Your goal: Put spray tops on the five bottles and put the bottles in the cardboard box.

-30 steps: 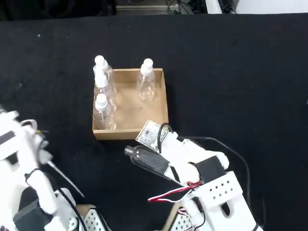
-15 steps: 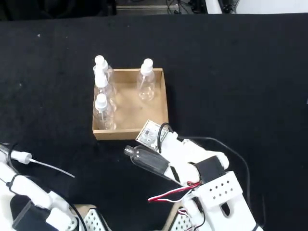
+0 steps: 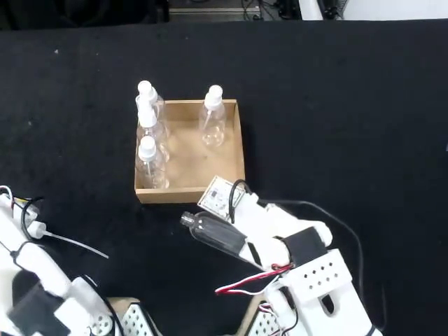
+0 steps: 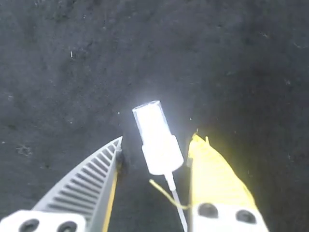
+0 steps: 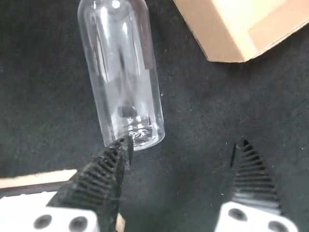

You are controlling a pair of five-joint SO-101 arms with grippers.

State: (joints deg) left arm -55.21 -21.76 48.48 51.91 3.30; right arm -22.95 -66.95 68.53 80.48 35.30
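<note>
My left end effector has a spray top at it; gripped or not, I cannot tell. My right end effector is wide open, 1 tip by the base of a topless bottle lying on the bench near the box.

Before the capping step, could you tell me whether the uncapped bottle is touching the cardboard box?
Apart. The right wrist view shows black cloth between the uncapped bottle and the corner of the cardboard box.
</note>
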